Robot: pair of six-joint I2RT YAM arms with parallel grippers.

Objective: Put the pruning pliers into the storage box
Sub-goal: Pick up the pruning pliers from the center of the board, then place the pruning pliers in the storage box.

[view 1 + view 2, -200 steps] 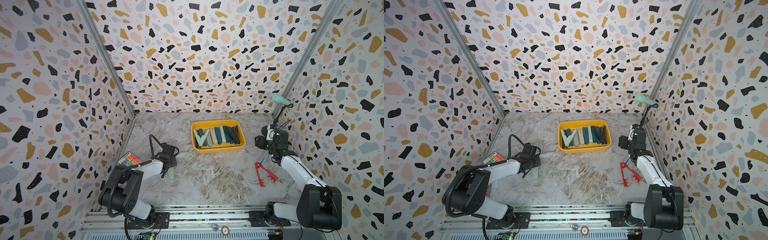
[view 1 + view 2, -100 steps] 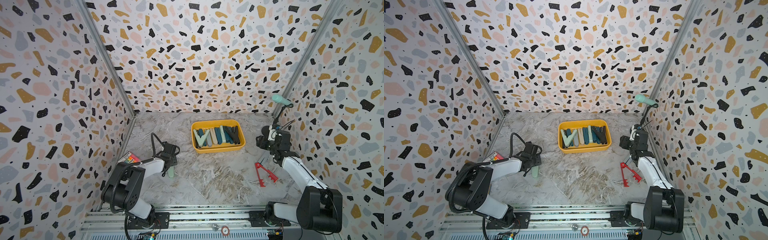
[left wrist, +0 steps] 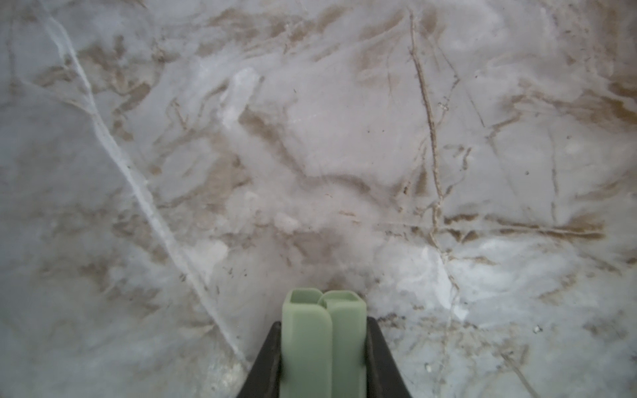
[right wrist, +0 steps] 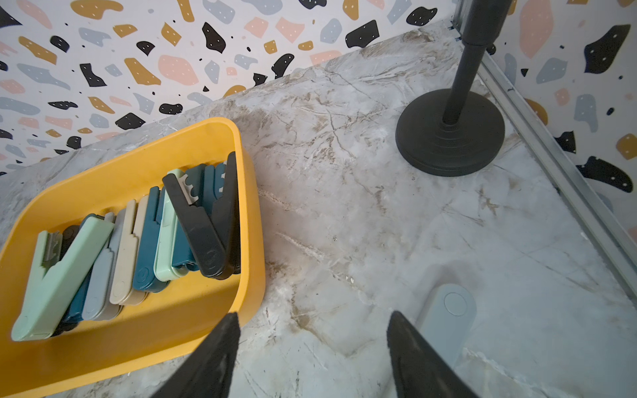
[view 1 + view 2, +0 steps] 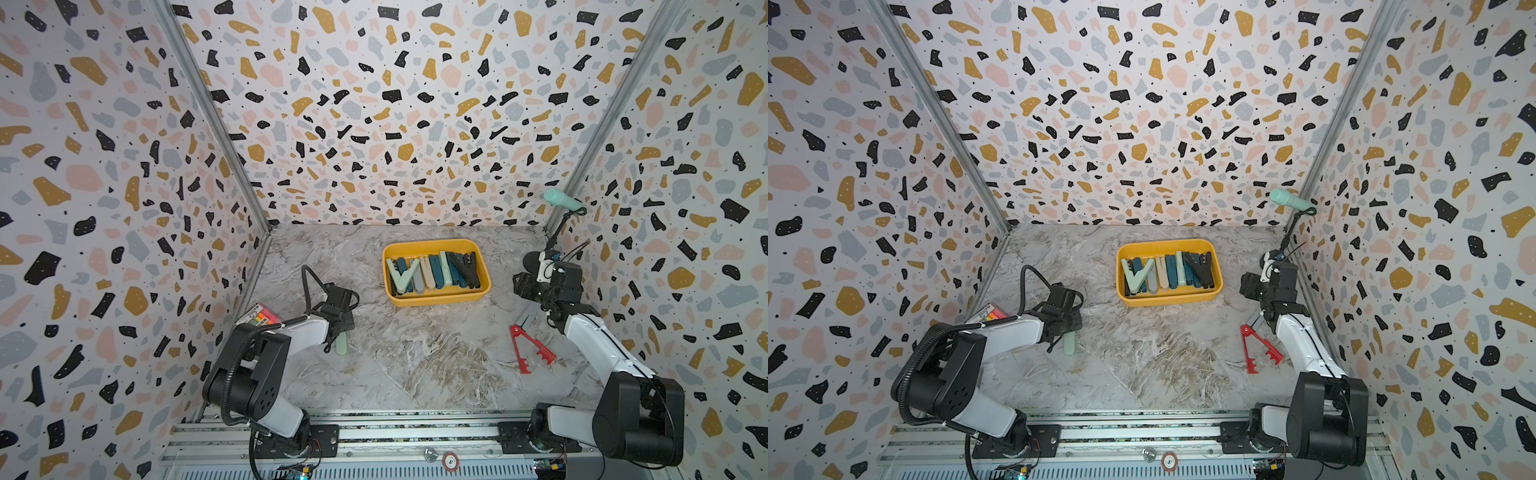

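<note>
1. Grip: the left gripper [image 3: 324, 325] was pinched tight on the mint pliers [image 3: 306, 344], one dark finger pressed against each outer face, and the tool's two arms were squeezed flat together.
2. In both top views the mint pliers [image 5: 341, 347] [image 5: 1069, 345] hung from the left gripper [image 5: 337, 332] over the marble-patterned table [image 5: 415, 365], on its left side and well apart from the storage box. Whether the lower end touched the surface could not be told.
3. The storage box [image 5: 436, 301] [image 5: 1167, 301] sat toward the back of the table, near the middle. About ten pruning pliers [image 4: 144, 241] lay side by side in it: mint, dark teal, grey, beige and black.
4. The right gripper [image 4: 313, 317] stood spread wide with nothing between its fingers. It hovered over bare table just beside the box's right end [image 4: 251, 275].
5. The grey pliers [image 4: 448, 317] lay flat on the table just beside the right gripper, outside its fingers.
6. The red pliers [image 5: 519, 349] [image 5: 1249, 351] lay splayed open on the table next to the right arm, well apart from the box.
7. A rainbow-striped packet [image 5: 259, 316] lay against the left wall behind the left arm.
8. A mint microphone [image 5: 563, 201] on a black stand [image 4: 448, 138] stood in the back right corner.
</note>
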